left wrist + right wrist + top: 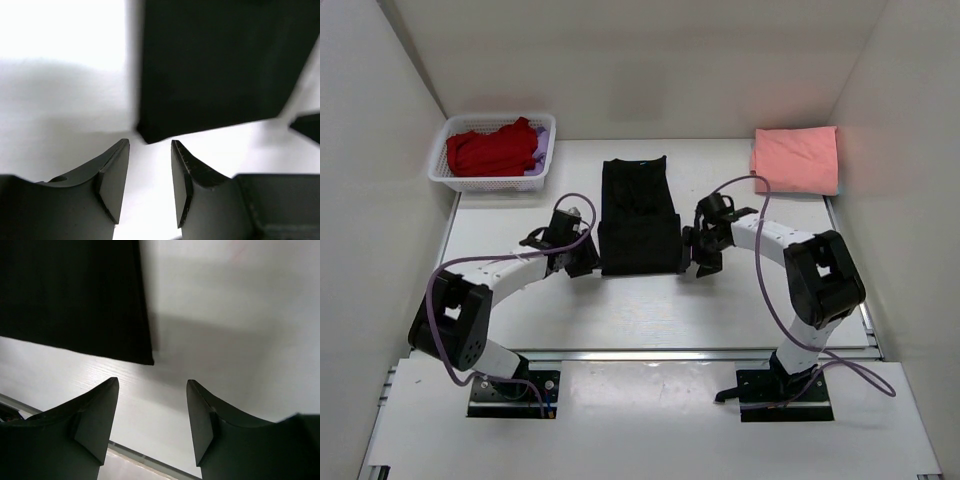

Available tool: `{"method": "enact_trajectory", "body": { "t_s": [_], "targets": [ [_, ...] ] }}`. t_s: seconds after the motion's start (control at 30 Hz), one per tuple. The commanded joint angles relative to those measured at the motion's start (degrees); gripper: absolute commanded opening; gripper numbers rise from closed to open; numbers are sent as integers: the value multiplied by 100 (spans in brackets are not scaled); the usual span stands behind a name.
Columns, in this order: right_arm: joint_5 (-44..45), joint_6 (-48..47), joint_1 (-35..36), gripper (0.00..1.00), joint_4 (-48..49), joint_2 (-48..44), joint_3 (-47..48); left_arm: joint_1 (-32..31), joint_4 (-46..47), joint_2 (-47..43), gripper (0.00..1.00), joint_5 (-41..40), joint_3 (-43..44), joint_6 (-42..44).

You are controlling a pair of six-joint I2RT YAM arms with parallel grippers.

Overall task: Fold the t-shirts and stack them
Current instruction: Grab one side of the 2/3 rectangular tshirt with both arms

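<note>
Strip of black tee [638,215] lies mid-surface from above, a pincer at each near corner. Left wrist: your left pincer [150,145] is spread and empty, just short of the corner. Right wrist: right pincer [152,382] spread, empty too. Pinch both corners evenly, then fold away together.

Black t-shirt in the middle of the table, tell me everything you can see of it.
The black t-shirt is plain, soft-looking fabric folded into a long rectangle lying flat on the table, its length running away from the arms. The near half looks slightly wider. The left hand and right hand flank its near corners, open and holding nothing; only the table touches it.
</note>
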Motion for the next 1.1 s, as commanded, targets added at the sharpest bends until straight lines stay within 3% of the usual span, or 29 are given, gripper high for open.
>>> {"method": "enact_trajectory", "body": {
  "t_s": [0.0, 0.47, 0.57, 0.6, 0.63, 0.67, 0.7, 0.73, 0.9, 1.07],
  "targets": [
    [63, 498, 234, 55, 901, -175, -346, -136, 332, -189, 50, -672, -351, -327],
    [-315, 938, 76, 59, 1737, 186, -831, -408, 1413, 461, 51, -523, -625, -1022],
    [-542, 973, 41, 47, 1816, 238, -918, -444, 1536, 592, 49, -488, -651, -1145],
    [-596, 947, 32, 34, 1868, 256, -901, -435, 1606, 645, 44, -470, -686, -1232],
    [-674, 973, 76, 18, 1913, 282, -936, -392, 1702, 672, 32, -426, -738, -1329],
    [-736, 973, 102, 7, 1939, 317, -971, -400, 1686, 654, 22, -348, -782, -1382],
    [-772, 1008, 77, 0, 1948, 265, -971, -374, 1877, 672, 5, -260, -844, -1461],
    [-781, 974, 102, 0, 1905, 256, -963, -313, 1827, 654, 0, -155, -836, -1522],
    [-920, 833, 182, 0, 1431, -86, -1006, -225, 1169, 163, 0, 355, -1037, -1356],
    [-1132, 534, 383, 1, 667, -806, -1365, -163, -192, -1214, 0, 760, -1520, -1101]
  ]
}}
